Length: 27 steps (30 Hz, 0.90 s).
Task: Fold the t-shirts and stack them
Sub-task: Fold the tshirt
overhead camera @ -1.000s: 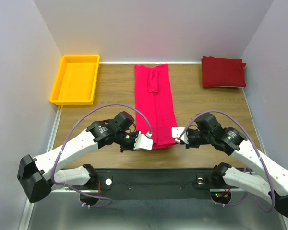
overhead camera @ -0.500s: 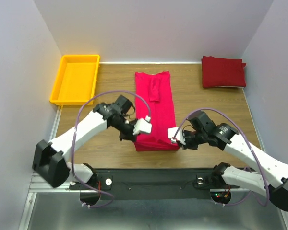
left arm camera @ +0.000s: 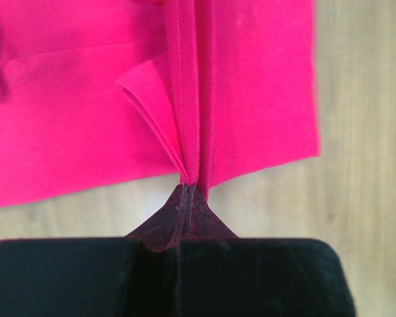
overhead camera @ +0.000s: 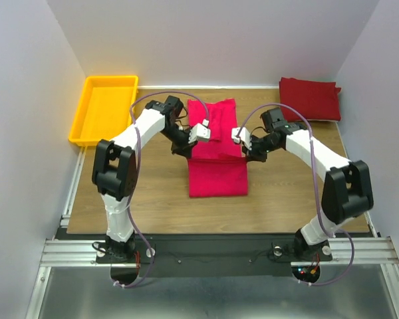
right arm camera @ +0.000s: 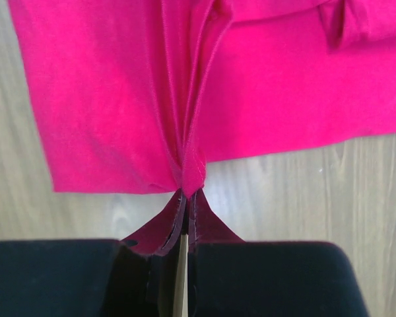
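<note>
The magenta-pink t-shirt (overhead camera: 217, 158) lies in the middle of the table, its near end folded back over itself. My left gripper (overhead camera: 193, 145) is shut on the shirt's left edge; the left wrist view shows the hem (left arm camera: 188, 125) pinched between the jaws. My right gripper (overhead camera: 246, 147) is shut on the shirt's right edge; the right wrist view shows bunched cloth (right arm camera: 191, 165) at the jaw tips. The crimson t-shirt (overhead camera: 310, 99) lies folded at the far right corner.
A yellow plastic tray (overhead camera: 104, 109) stands at the far left of the table. Bare wood (overhead camera: 286, 193) shows on both sides of the pink shirt and in front of it. Grey walls close in the left, right and back.
Both grippers have carried the pink shirt's near edge away from the arm bases toward the far end, folding the shirt over itself. The shirt looks shorter now.
</note>
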Each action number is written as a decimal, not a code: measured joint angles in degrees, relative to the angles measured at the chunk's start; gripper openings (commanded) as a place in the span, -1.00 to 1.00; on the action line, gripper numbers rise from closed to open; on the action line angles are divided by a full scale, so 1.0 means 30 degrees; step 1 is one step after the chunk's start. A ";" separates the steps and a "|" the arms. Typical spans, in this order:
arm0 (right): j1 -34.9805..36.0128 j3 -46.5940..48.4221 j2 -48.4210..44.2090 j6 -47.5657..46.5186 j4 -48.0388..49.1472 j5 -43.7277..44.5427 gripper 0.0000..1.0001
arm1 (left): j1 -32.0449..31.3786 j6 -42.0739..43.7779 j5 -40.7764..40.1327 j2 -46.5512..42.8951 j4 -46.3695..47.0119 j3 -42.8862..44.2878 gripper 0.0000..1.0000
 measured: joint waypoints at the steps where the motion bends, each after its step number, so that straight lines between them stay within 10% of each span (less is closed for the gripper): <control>1: -0.0189 0.0430 0.0729 -0.0291 0.0036 -0.0153 -0.99 | 0.0240 0.0175 -0.0015 0.0780 -0.0248 0.0896 -1.00; 10: -0.1304 0.4940 0.5734 -0.1537 0.0372 -0.0874 -0.99 | 0.1290 0.1129 -0.0525 0.5406 -0.1435 0.7315 -1.00; 12: -0.1377 0.5428 0.6346 -0.1639 0.0408 -0.0889 -0.62 | 0.1413 0.1144 -0.0656 0.6178 -0.1457 0.8386 -0.77; 13: -0.1413 0.5697 0.6666 -0.1690 0.0437 -0.0882 -0.05 | 0.1435 0.1122 -0.0692 0.6419 -0.1515 0.8692 -0.66; 17: -0.1464 0.6317 0.7679 -0.1355 0.0750 -0.0539 0.64 | 0.1581 0.0809 -0.1253 0.7067 -0.0998 0.9151 0.03; 19: -0.1545 0.6572 0.7854 -0.0831 0.0984 -0.0233 0.67 | 0.1749 0.0474 -0.1472 0.7104 -0.0685 0.9151 0.31; 27: -0.2106 0.4677 0.4641 0.0459 0.1851 -0.0182 0.11 | 0.2484 -0.1872 -0.1333 0.4415 0.2193 0.5668 0.26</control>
